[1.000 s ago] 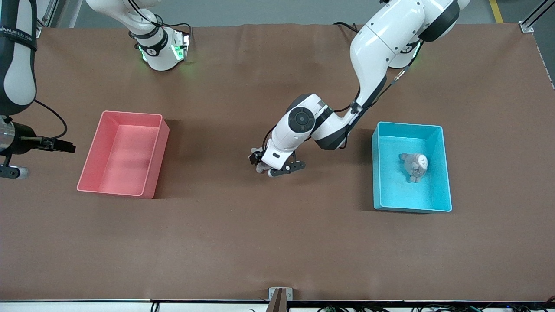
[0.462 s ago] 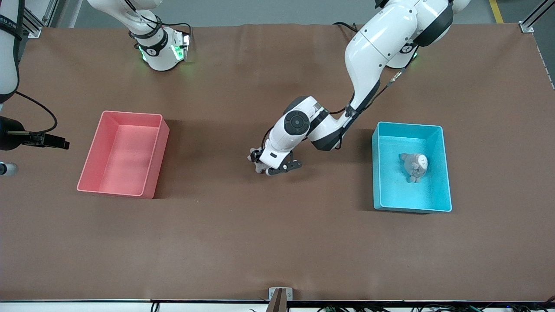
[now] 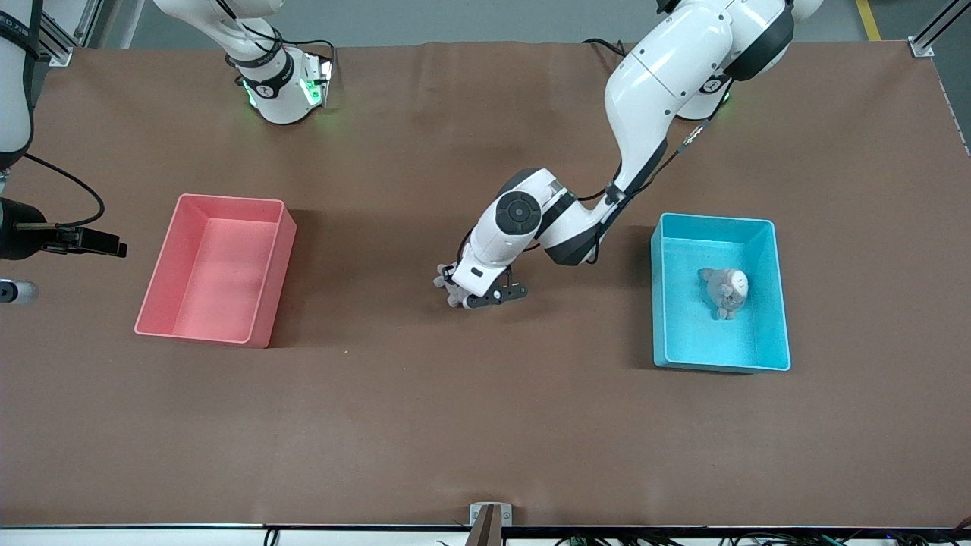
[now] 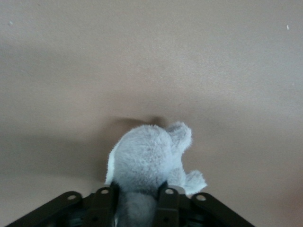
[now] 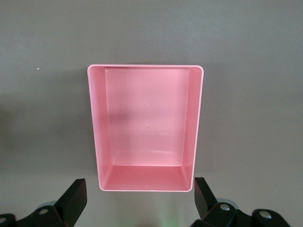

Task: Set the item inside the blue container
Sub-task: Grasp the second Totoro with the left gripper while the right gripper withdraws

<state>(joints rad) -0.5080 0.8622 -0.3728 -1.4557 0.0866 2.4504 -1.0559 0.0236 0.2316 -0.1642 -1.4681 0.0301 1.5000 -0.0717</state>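
Observation:
A grey plush animal [image 3: 442, 281] [image 4: 147, 158] is low at the table's middle, and my left gripper [image 3: 460, 293] [image 4: 138, 195] is shut on its fuzzy body. Most of the plush is covered by the hand in the front view, and I cannot tell whether it still rests on the table. The blue container [image 3: 781, 303] stands toward the left arm's end and holds a second grey plush [image 3: 726, 291] with a pale face. My right gripper [image 3: 72, 243] [image 5: 139, 198] hangs open beside the pink bin, holding nothing.
A pink bin [image 3: 216, 269] [image 5: 147, 123] of like shape stands empty toward the right arm's end. Brown table surface [image 3: 485, 425] spreads between the two bins and nearer the front camera.
My left gripper has sunk a little and shifted slightly toward the right arm's end, around the plush. The right arm has drawn back toward the table's end.

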